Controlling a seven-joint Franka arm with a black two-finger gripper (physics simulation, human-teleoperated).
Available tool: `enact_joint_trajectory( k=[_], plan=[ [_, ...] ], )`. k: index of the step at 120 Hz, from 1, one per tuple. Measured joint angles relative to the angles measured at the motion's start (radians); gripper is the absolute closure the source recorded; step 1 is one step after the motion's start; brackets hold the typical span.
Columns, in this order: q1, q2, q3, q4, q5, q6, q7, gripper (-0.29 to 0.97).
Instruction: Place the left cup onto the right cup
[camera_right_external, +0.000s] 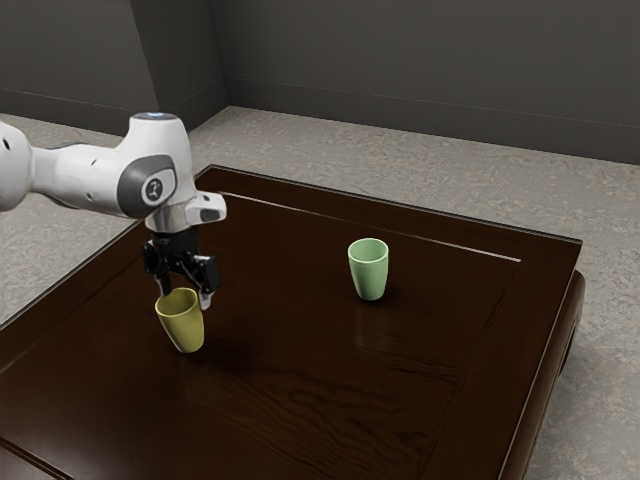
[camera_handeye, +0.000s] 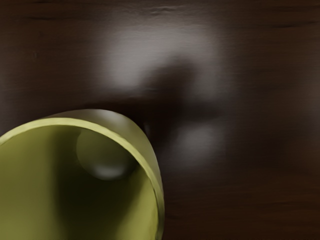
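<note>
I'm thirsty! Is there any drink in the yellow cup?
Empty. The wrist view looks down into the yellow cup, and its bare round bottom shows, with no liquid inside.

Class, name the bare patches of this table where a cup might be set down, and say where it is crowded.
Bare: the table between the yellow cup and green cup, the wide near stretch before both, and the strip from the green cup to the far rim. Crowded: only around the yellow cup, where the tool hovers at its rim.

The olive cup (camera_handeye: 60, 200) runs off the wrist view's edge, its outside mostly hidden
</note>
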Motion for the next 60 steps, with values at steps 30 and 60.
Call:
enact_joint_trajectory(
  k=[30,60],
  plan=[
    [-0.002,0.036,0.000,-0.004,-0.001,0.007,0.011,0.00],
    [-0.006,0.058,-0.001,-0.008,-0.001,0.012,0.010,0.00]
  ],
)
